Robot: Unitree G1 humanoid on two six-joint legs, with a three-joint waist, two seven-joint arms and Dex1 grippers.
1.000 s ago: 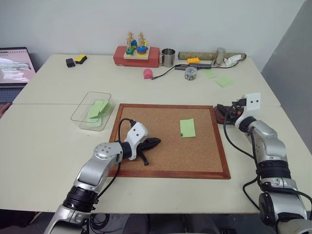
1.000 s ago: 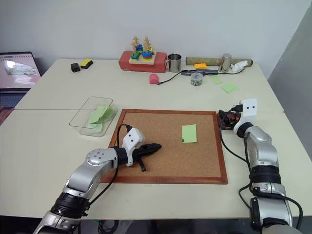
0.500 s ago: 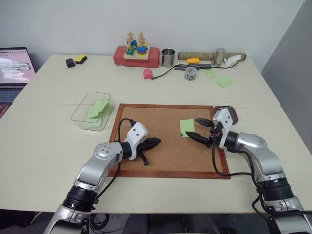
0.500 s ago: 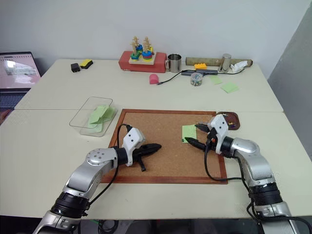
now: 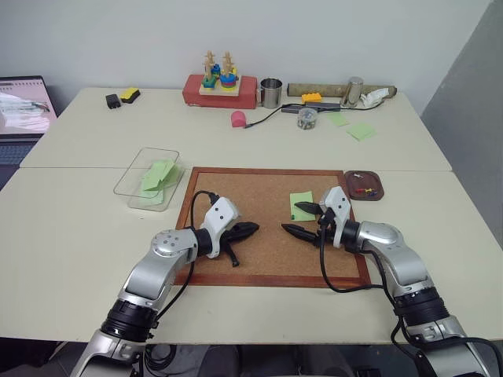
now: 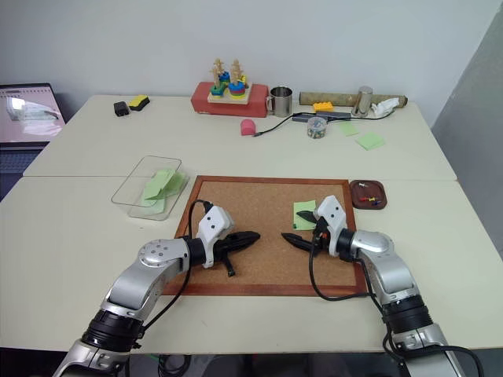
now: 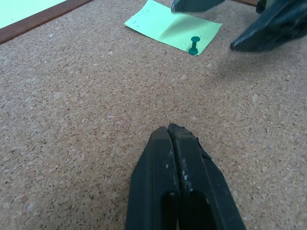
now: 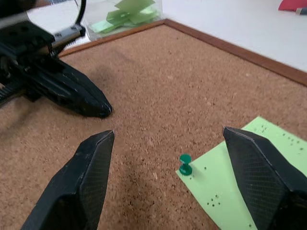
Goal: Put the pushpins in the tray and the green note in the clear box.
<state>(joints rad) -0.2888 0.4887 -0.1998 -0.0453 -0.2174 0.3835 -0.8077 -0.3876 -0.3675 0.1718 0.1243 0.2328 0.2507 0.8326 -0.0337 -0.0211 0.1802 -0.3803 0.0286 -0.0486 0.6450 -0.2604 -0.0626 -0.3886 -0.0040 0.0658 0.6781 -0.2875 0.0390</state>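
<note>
Right tool point(image 5: 302, 221) sits with fingers wide apart over the cork board point(image 5: 236, 267), just beside the green note point(image 5: 301, 201), which lies flat on the board with a green pushpin point(image 8: 185, 164) stuck upright in its near corner. Left tool point(image 5: 250, 229) is closed tight and empty, low over the board's left half. Tray point(image 5: 377, 194) sits on the bench off the board's right edge with pushpins point(image 5: 363, 189) in it; clear box point(image 5: 130, 188), left of the board, holds green slips.
</note>
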